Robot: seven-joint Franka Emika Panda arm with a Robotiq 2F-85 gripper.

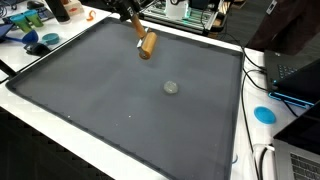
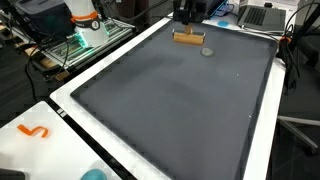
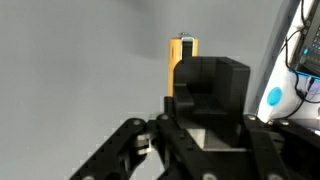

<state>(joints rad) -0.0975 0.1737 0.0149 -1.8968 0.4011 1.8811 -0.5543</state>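
A brown wooden roller (image 1: 148,43) hangs at the far edge of the dark grey mat (image 1: 110,100), well above its surface. My gripper (image 1: 139,30) comes down on the roller's handle from above and is shut on it. In an exterior view the roller (image 2: 189,38) lies level under the gripper (image 2: 186,26). In the wrist view the black fingers (image 3: 208,82) stand partly open, and the roller's yellow-orange end (image 3: 182,48) sticks out past them. A small grey disc (image 1: 171,88) lies on the mat a short way from the roller, and it shows as well in an exterior view (image 2: 207,51).
The mat (image 2: 170,110) covers most of a white table (image 2: 40,120). Cables, a laptop (image 1: 300,75) and a blue round thing (image 1: 264,114) sit along one side. Bottles and blue items (image 1: 40,42) crowd a far corner. An orange hook-shaped piece (image 2: 34,131) lies on the white edge.
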